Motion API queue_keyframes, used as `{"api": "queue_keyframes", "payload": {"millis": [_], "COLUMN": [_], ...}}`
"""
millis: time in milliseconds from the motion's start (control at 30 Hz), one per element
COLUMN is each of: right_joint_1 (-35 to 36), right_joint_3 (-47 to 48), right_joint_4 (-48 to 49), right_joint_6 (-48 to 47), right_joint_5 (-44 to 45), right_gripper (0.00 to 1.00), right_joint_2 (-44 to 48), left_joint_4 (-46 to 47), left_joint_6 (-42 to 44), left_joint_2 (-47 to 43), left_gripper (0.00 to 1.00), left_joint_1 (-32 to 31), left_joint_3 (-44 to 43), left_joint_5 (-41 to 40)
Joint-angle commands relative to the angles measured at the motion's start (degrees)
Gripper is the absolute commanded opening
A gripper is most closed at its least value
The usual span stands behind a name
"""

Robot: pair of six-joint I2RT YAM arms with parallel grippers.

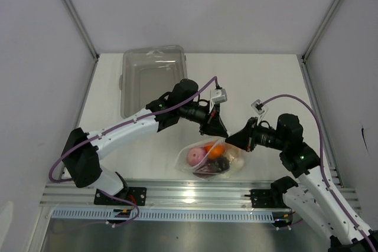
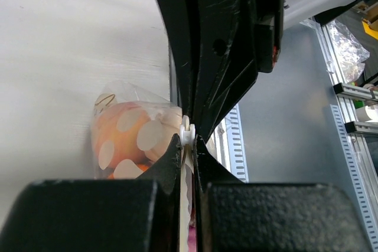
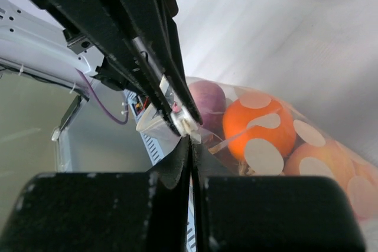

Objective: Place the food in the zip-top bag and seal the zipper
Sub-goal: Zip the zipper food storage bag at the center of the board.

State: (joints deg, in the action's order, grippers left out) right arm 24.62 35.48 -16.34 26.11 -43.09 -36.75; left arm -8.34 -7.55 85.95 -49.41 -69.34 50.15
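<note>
The zip-top bag (image 1: 188, 167) lies near the table's front edge, holding the food: an orange (image 1: 216, 149), a pink bulb (image 1: 196, 156), a dark grape bunch (image 1: 208, 170) and a pale piece (image 1: 237, 157). My left gripper (image 1: 215, 132) is shut on the white zipper tab (image 2: 188, 135) at the bag's top edge. My right gripper (image 1: 230, 140) meets it tip to tip, shut on the bag's mouth edge (image 3: 190, 140). The right wrist view shows the orange (image 3: 260, 127), the bulb (image 3: 207, 101) and a peach (image 3: 322, 157) through spotted plastic. The left wrist view shows the peach (image 2: 118, 140).
A rigid clear plastic bin (image 1: 150, 78) stands at the back left of the table. The aluminium rail (image 1: 189, 193) with the arm bases runs just in front of the bag. Walls close the table on the left, right and back.
</note>
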Motion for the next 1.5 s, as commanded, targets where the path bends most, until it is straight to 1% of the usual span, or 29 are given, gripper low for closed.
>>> {"api": "queue_keyframes", "payload": {"millis": [0,200,333,600,800,1000,1067,1100,1167,1233,1267,1333,1367,1400,1433,1467], "right_joint_1": [0.16,0.25,0.34,0.51,0.51,0.69,0.69,0.6,0.51,0.51,0.51,0.51,0.51,0.51,0.51,0.51], "right_joint_3": [0.55,-0.77,-1.38,-2.44,-3.4,-4.02,-4.02,-4.19,-4.11,-3.06,-1.14,1.24,3.86,5.02,6.16,8.44], "right_joint_4": [4.65,7.46,8.08,4.3,3.77,2.81,3.15,4.11,5.61,4.13,2.99,-1.12,-2.81,-4.39,-7.28,-8.78], "right_joint_6": [1.57,6.57,9.13,9.57,10.37,10.72,10.63,10.2,9.93,7.84,6.69,2.49,1.15,-0.08,-2.53,-3.68], "right_joint_5": [3.34,8.89,12.05,17.77,19.71,21.11,20.33,15.37,12.87,10.41,9.87,8.99,9.25,9.43,9.25,7.51], "right_gripper": [0.0,0.0,0.0,0.0,0.0,0.0,0.0,0.0,0.0,0.0,0.02,0.12,0.19,0.22,0.22,0.32], "right_joint_2": [4.04,5.29,6.78,8.71,10.03,11.17,11.09,10.91,9.77,8.11,7.4,6.09,4.77,3.98,3.27,1.35], "left_joint_4": [-1.94,-3.88,-4.76,-5.02,-4.67,-3.36,-3.18,-3.35,-3.35,-3.44,-3.53,-3.88,-4.92,-5.46,-6.24,-7.9], "left_joint_6": [0.17,-0.01,-0.27,-0.97,-1.85,-3.78,-3.61,-3.52,-3.35,-3.35,-3.35,-3.08,-2.47,-2.03,-1.59,-0.63], "left_joint_2": [0.35,0.18,0.0,-0.87,-3.33,-4.56,-5.0,-5.09,-5.18,-5.01,-4.66,-4.22,-3.87,-3.25,-2.81,-2.46], "left_gripper": [0.01,0.01,0.0,0.01,0.01,0.01,0.01,0.01,0.01,0.01,0.01,0.01,0.01,0.01,0.01,0.01], "left_joint_1": [0.36,0.36,0.36,0.36,0.36,0.19,-0.07,-0.16,-0.16,-0.16,-0.16,-0.16,-0.16,-0.16,-0.16,-0.16], "left_joint_3": [-2.38,-1.85,-1.85,-0.71,3.16,5.44,5.97,5.97,5.54,4.66,3.52,2.72,2.11,0.36,-0.35,-1.66], "left_joint_5": [-0.93,-4.27,-4.8,-4.54,-4.8,-1.9,-1.46,-1.63,-1.72,-1.46,-1.02,-1.02,-1.02,-0.85,-0.93,-0.76]}}
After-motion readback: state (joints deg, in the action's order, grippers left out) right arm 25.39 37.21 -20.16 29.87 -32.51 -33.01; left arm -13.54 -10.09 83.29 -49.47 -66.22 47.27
